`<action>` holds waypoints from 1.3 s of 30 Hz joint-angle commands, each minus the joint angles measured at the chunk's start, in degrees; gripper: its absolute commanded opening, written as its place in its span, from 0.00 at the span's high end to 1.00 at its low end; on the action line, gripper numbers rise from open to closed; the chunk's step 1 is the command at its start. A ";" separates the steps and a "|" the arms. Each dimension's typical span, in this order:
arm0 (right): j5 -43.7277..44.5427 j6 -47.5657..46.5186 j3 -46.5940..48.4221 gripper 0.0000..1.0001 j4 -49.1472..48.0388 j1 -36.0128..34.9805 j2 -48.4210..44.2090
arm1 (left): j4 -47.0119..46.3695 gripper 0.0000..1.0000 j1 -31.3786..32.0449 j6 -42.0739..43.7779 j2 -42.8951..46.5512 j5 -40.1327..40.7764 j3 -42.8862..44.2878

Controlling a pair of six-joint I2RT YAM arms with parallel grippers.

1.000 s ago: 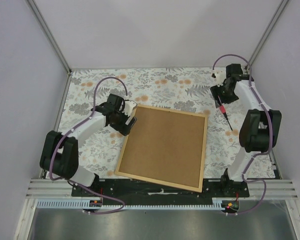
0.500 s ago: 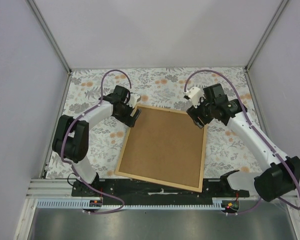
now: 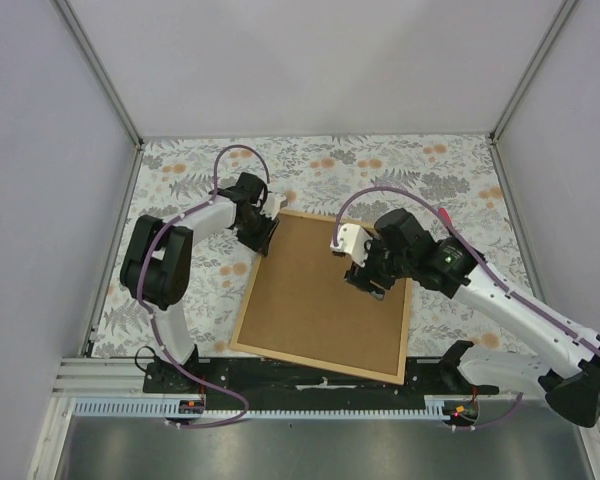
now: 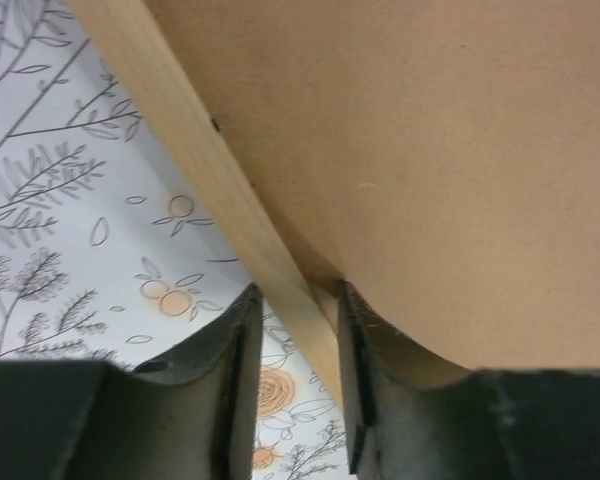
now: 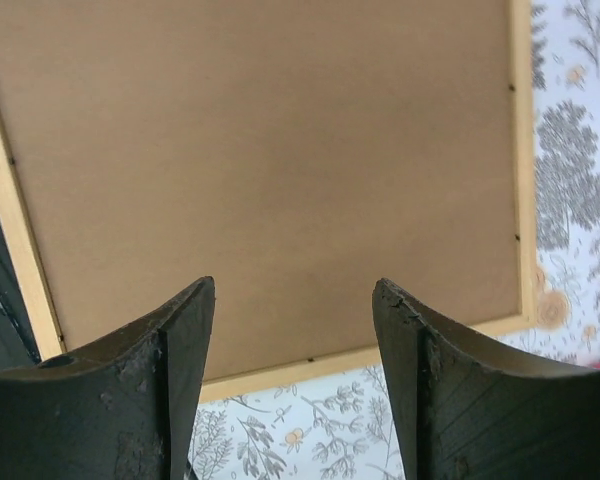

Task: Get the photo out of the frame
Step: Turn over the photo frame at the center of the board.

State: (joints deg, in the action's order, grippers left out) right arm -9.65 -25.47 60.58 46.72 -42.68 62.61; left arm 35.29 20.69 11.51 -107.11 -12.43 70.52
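Frame (image 3: 320, 310): back up, centre of floral bench (image 3: 400, 160). Left fingers (image 4: 230, 380): clenched on frame's upper-left edge strip. Right fingers (image 5: 170, 380): released, spread wide above the brown back.

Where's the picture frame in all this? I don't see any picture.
Look at the middle of the flowered tablecloth. The frame lies there face down, showing a big brown board. Nothing else has its thin pale wooden rim, whose far-left corner the left gripper pinches.

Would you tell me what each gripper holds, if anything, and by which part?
The left gripper pinches the frame by its wooden rim strip near the far corner; right gripper, open, holds nothing.
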 commanded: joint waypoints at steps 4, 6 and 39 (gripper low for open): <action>1.99 -3.79 -2.31 0.28 -6.55 -11.36 3.03 | 1.80 0.98 -0.21 -0.08 -3.98 1.00 0.67; 4.98 -4.41 -2.39 0.28 -8.56 -15.66 5.32 | 2.24 0.98 -1.43 -0.69 -4.16 0.39 1.37; 25.46 10.18 12.55 0.23 -15.60 -48.46 38.99 | 6.81 0.98 -10.76 -6.76 6.03 -10.51 9.37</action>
State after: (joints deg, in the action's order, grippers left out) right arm 15.22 -18.79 71.85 32.64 -89.97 99.07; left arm 41.91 9.52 6.20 -105.16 -19.62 76.34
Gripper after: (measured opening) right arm 0.771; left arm 0.098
